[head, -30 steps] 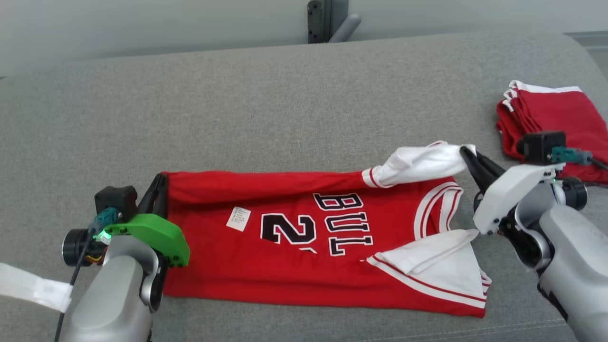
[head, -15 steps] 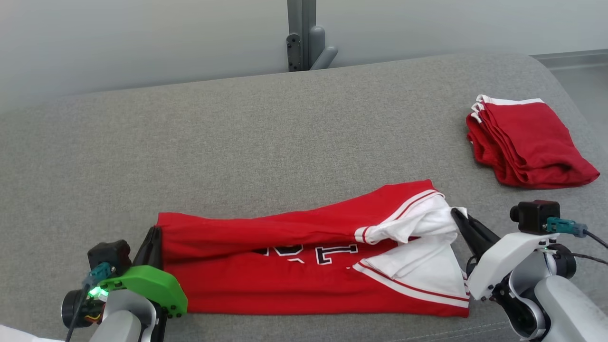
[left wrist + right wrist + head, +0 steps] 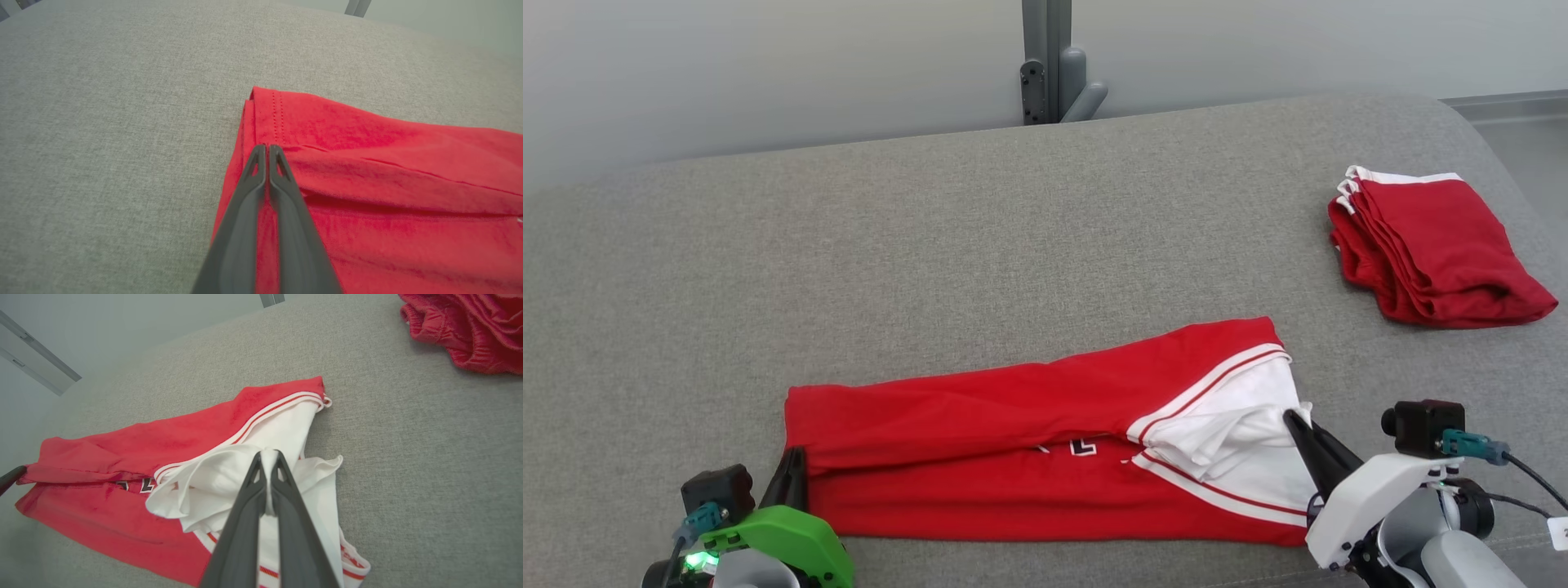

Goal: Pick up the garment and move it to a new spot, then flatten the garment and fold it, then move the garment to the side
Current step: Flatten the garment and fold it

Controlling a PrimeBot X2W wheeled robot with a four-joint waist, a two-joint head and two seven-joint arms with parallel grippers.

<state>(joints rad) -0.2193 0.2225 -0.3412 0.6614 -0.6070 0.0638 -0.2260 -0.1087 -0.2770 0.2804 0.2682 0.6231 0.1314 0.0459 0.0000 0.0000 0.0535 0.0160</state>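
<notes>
Folded nearer — one garment (image 3: 980,408), left gripper (image 3: 796,454), right gripper (image 3: 1290,416) pinching, one pile (image 3: 1437,245).

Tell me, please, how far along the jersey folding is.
Done: the red jersey lies flat on the grey cushion, its far long edge folded over. In hand: left gripper shut on the hem, right gripper on the white sleeve. Left: finishing the fold and moving it aside.

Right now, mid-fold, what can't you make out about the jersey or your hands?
- Lettering on the jersey: head view, the folded-over red layer covers nearly all of it.
- Left hand: left wrist view, the near part of the fingers is blurred; how much hem is pinched is hidden between them.
- Red stack: right wrist view, cut off by the top and right edges.
</notes>
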